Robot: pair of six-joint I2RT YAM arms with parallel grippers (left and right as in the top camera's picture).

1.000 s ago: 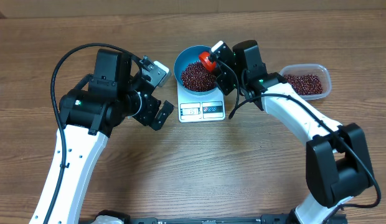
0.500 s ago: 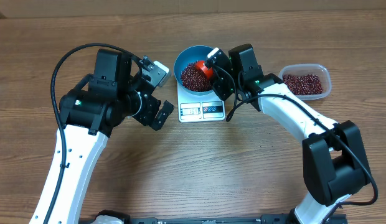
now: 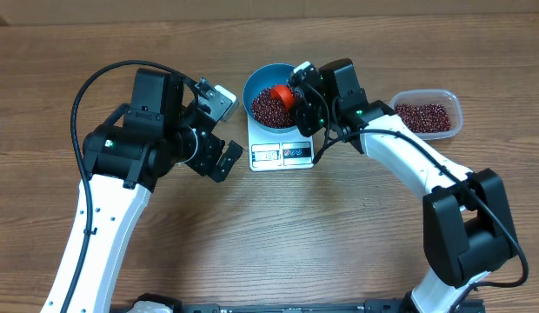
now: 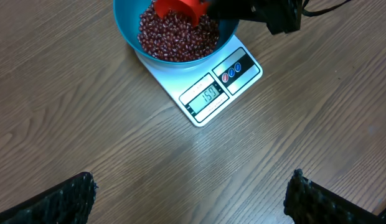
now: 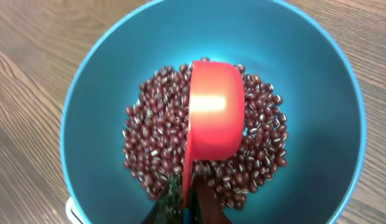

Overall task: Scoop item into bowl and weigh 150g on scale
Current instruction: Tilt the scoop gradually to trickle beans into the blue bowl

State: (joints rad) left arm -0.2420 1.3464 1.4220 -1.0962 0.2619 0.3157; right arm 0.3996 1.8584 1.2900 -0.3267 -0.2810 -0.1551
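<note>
The beans (image 3: 269, 106) are held in the bowl (image 3: 255, 83), set on the scale (image 3: 282, 155) at upper centre. A red scoop (image 3: 287, 94) is pinched over them by the right gripper (image 5: 187, 202); the left gripper (image 4: 190, 202) is spread wide, empty.

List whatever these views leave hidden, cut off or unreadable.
- Overhead: the scale display digits are too small to read.
- Right wrist: the scale is almost wholly hidden under the blue bowl.
- Right wrist: the right jaws on the red scoop handle are cut off by the bottom edge.
- Overhead: the right arm covers part of the scoop.
</note>
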